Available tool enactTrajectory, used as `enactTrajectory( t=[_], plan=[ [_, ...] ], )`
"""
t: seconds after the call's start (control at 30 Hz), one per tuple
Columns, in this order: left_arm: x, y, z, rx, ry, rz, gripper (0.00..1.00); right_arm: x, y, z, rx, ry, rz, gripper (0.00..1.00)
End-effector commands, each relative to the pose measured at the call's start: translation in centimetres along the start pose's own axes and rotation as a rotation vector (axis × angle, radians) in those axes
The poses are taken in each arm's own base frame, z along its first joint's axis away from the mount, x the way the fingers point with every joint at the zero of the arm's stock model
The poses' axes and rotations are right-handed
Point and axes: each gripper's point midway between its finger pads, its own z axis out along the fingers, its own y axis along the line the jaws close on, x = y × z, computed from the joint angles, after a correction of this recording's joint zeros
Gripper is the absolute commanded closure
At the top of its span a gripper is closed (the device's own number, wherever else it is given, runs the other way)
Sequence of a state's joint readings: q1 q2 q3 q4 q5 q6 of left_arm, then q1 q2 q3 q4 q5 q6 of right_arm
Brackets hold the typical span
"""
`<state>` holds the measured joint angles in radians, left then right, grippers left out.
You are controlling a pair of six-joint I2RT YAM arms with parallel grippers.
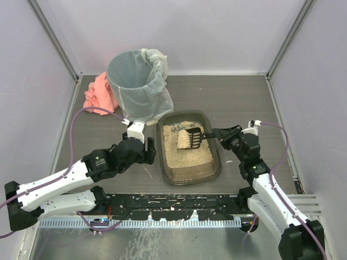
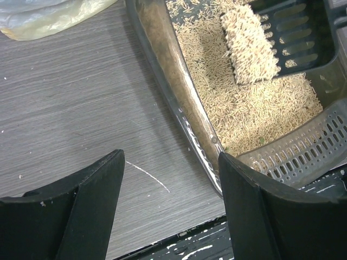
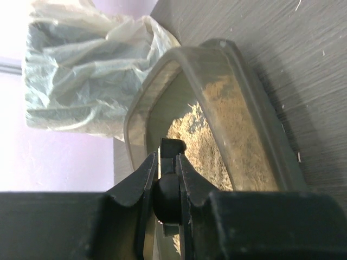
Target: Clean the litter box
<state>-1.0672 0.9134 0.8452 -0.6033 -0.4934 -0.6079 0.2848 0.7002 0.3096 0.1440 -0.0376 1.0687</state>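
Note:
The litter box point(image 1: 161, 157) is a shallow dark tray of beige litter at the table's middle. A black slotted scoop point(image 1: 199, 135) hangs over its far half with a clump of litter point(image 1: 186, 140) on its blade. My right gripper point(image 1: 219, 134) is shut on the scoop's handle point(image 3: 173, 145), seen from behind over the litter box point(image 3: 244, 59). My left gripper point(image 1: 147, 149) stands open and holds nothing, just left of the box. In the left wrist view the left gripper point(image 2: 171, 157) frames bare table beside the box rim point(image 2: 179, 108), the scoop point(image 2: 295, 30) and clump point(image 2: 249, 43) beyond.
A round grey bin point(image 1: 135, 81) with a clear liner point(image 3: 81, 70) stands behind the box at the left. A pink cloth point(image 1: 99, 95) lies left of the bin. A black rail point(image 1: 179, 203) runs along the near table edge. Walls close in both sides.

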Motion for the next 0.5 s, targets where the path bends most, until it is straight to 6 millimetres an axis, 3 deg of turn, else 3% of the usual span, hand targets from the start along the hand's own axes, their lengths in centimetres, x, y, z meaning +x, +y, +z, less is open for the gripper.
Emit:
enactTrajectory(
  t=[0.0, 0.27, 0.4, 0.47],
  plan=[
    [-1.0, 0.3, -0.6, 0.002, -0.04, 0.001, 0.28, -1.9, 4.1, -0.5, -0.189, 0.039, 0.065, 1.0],
    [-0.9, 0.5, -0.9, 0.006, -0.043, -0.005, 0.29, -3.8, 1.5, 0.3, -0.21, 0.07, 0.233, 0.99],
    [-1.1, 0.4, -0.9, 0.01, -0.051, -0.003, 0.28, -3.1, 2.4, 0.1, -0.267, 0.116, 0.225, 0.99],
    [-1.3, 0.2, -1.0, 0.012, -0.048, 0.003, 0.29, -4.7, 0.6, -0.1, -0.226, 0.051, 0.27, 0.99]
  ],
)
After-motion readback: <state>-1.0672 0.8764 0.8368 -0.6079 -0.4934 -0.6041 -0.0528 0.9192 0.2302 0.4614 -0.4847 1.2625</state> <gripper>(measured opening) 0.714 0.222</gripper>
